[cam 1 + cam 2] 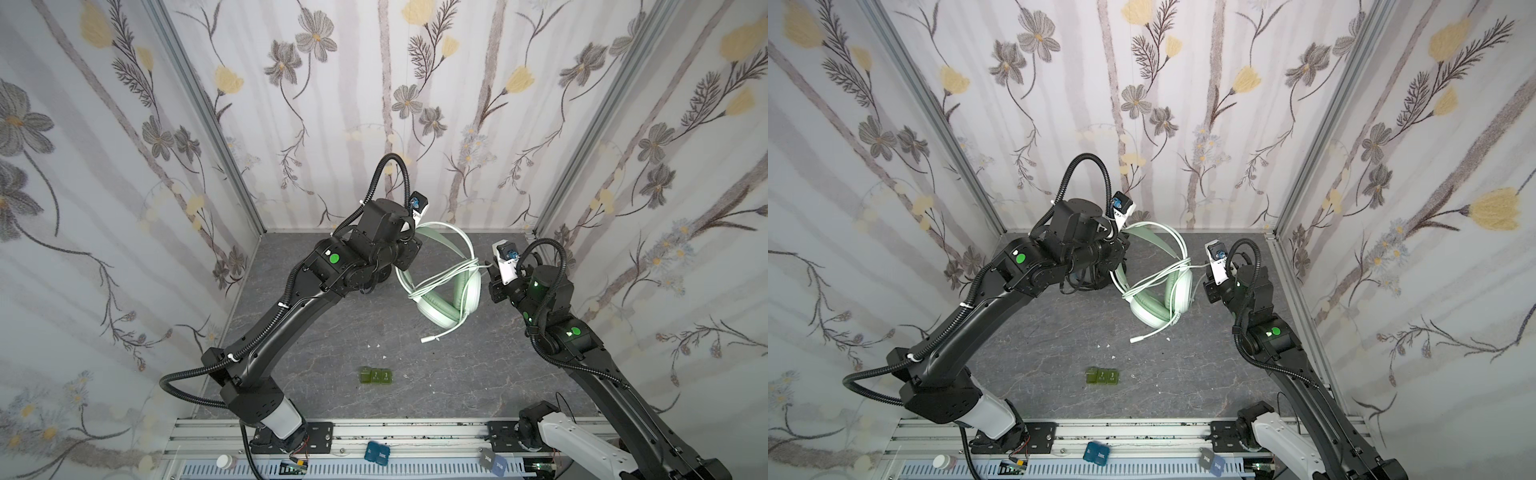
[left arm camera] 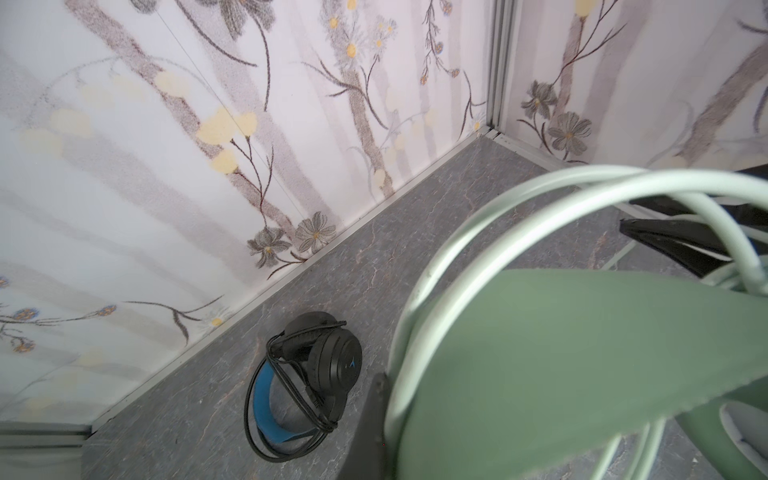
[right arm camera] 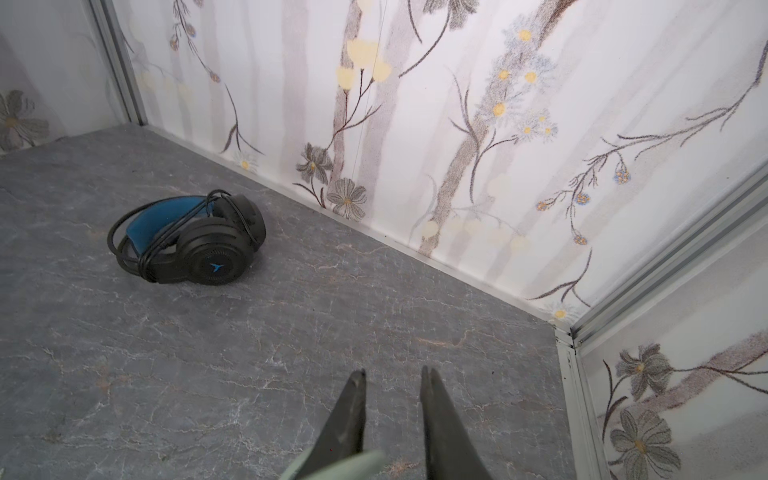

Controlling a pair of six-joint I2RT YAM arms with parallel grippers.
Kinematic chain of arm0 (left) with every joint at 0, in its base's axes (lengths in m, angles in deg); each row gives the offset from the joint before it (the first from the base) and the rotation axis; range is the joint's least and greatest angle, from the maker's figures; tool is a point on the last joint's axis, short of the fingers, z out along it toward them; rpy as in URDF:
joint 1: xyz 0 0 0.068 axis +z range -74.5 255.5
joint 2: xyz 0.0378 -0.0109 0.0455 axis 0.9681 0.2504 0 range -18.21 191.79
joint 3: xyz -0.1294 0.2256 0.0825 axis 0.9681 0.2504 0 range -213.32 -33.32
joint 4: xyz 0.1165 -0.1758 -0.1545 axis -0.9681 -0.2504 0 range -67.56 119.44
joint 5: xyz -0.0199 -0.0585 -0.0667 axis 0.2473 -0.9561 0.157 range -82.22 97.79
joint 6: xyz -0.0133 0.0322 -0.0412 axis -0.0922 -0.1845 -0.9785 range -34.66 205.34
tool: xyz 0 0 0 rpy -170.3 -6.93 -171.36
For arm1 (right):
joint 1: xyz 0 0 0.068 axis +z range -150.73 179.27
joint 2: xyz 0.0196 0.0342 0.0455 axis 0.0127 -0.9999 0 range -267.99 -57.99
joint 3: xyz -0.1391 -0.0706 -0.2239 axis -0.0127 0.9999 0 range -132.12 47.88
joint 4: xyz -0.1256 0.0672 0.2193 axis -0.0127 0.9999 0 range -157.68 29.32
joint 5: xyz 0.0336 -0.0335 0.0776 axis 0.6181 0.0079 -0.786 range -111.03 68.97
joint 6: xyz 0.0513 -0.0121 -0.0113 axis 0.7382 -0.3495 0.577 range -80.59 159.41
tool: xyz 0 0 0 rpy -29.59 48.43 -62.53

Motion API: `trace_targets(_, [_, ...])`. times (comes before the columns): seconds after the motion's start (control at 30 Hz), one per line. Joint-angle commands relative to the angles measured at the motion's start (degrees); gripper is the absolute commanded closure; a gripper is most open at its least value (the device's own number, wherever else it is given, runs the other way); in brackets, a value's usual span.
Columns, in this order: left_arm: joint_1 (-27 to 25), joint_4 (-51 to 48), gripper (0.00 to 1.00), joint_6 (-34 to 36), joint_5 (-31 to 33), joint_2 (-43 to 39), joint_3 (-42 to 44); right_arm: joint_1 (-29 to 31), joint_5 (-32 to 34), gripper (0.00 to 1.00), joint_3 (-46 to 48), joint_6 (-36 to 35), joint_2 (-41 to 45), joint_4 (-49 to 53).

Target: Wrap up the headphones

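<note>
Where the left arm (image 1: 291, 307) reaches across the grey table (image 1: 457, 386), its bulk blocks the ground behind it in both top views. The wrist views show the black headset (image 2: 316, 374) (image 3: 195, 245) lying there on its side, near the back wall (image 1: 374, 124), with its black cable wound around the blue-lined band. Toward the front, a row of small green blocks (image 1: 376, 375) (image 1: 1101, 376) lies on the table, well apart from both headsets. Blue cases (image 1: 377, 453) sit on the front rail.

The mint-green headset (image 1: 467, 291) (image 1: 1179, 291) is right of centre, between the two grippers. Its whitish cable (image 1: 440, 278) runs in several strands across the band and ear cups. One pale loose end (image 1: 430, 338) points toward the front.

The left gripper (image 2: 498, 299) is clamped on the padded headband of the mint-green headset, and the band fills the space between the fingers. The right gripper (image 3: 392, 374) stands just beside the headset with its jaws a narrow gap apart and nothing between them. A pale green blur at the edge of the right wrist view is possibly part of that headset, but the focus is too poor to confirm this.
</note>
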Motion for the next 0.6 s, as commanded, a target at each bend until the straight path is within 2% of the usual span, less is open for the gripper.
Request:
trace_targets(0.0, [0.1, -0.9, 1.00, -2.7, -4.7, 0.0, -2.0, -0.3, -3.4, 0.74, 0.4, 2.7, -0.5, -3.2])
trace_targets(0.33, [0.1, 1.9, 1.00, -10.4, -12.2, -0.2, -6.1, -0.7, -4.8, 0.73, 0.7, 4.2, -0.3, -4.3])
trace_targets(0.57, [0.9, 1.5, 1.00, -13.2, -17.8, 0.5, -11.1, -0.8, -6.6, 0.75, 1.1, 4.9, 0.2, -5.6])
